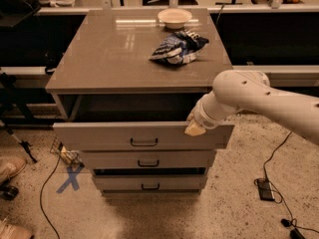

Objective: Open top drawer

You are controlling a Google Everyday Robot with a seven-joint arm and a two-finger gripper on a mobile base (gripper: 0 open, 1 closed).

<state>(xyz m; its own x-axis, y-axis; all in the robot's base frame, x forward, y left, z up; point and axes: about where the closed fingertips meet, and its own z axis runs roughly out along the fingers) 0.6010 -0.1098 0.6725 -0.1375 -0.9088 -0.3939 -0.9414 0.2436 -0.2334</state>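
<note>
Dim amber light, countertop (109, 59) glare; tool (194, 129) at top drawer (99, 134).

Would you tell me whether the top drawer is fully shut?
No, the top drawer is pulled out, a dark gap showing behind its front, with the hand at the front's upper edge.

Shadow fills the wide grey-beige top drawer (99, 136); the white arm (279, 103), gripper (195, 128) at the drawer's front rim, runs off right.
</note>
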